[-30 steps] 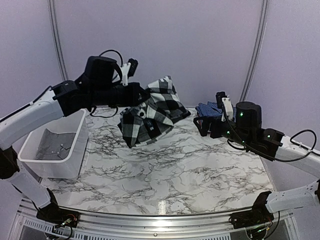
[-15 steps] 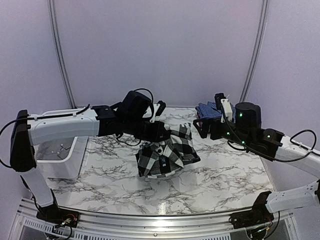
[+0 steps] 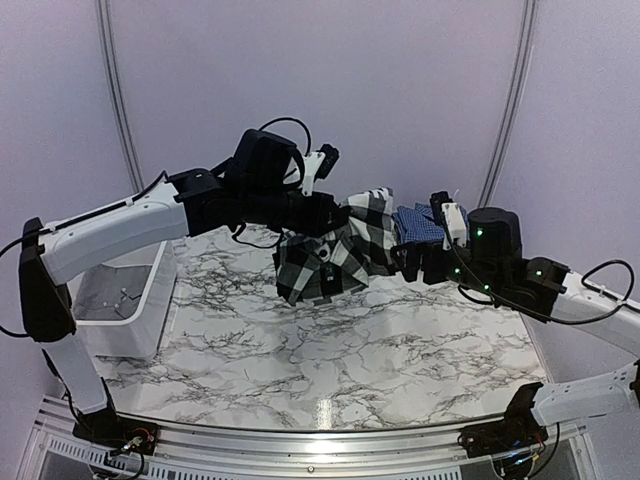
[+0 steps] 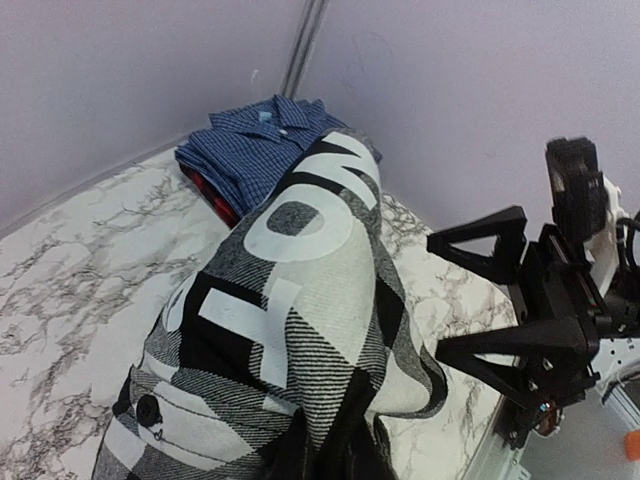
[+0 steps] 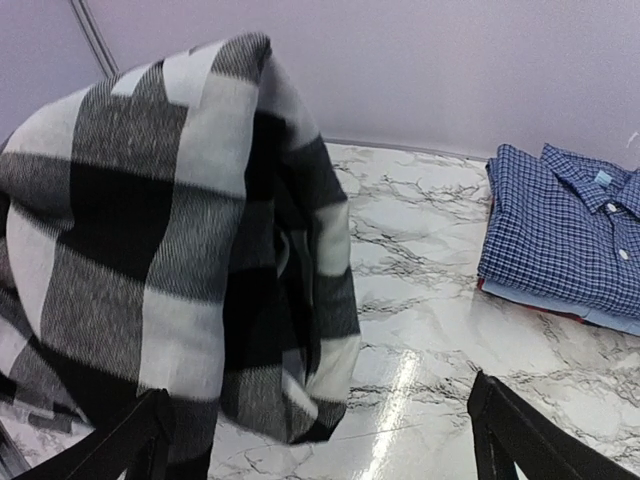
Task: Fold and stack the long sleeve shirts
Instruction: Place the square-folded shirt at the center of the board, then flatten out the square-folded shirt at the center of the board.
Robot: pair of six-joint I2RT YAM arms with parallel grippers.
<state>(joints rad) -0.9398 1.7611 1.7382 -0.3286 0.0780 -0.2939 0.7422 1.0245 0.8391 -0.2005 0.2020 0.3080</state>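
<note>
The black-and-white buffalo-check shirt (image 3: pixel 328 255) hangs bunched above the table, with my left gripper (image 3: pixel 338 213) shut on its top. In the left wrist view its white block lettering (image 4: pixel 290 230) faces up and the cloth hides my fingers. The blue fine-checked collared shirt (image 3: pixel 416 222) lies folded at the back right corner (image 4: pixel 255 140), just beyond the hanging one. My right gripper (image 3: pixel 406 256) stands open beside the hanging shirt, with nothing between its fingers (image 5: pixel 320 445). That view shows the check cloth (image 5: pixel 170 250) at left and the blue shirt (image 5: pixel 560 225) at right.
A white plastic bin (image 3: pixel 150 300) stands at the left edge of the marble table (image 3: pixel 330 350). Under the blue shirt a red and pale layer (image 5: pixel 560 310) shows at the fold's edge. Purple walls close the back and both sides.
My left arm has swung the check shirt from the back left down across the table, then up and right, close to the blue shirt. The right arm has not moved.
</note>
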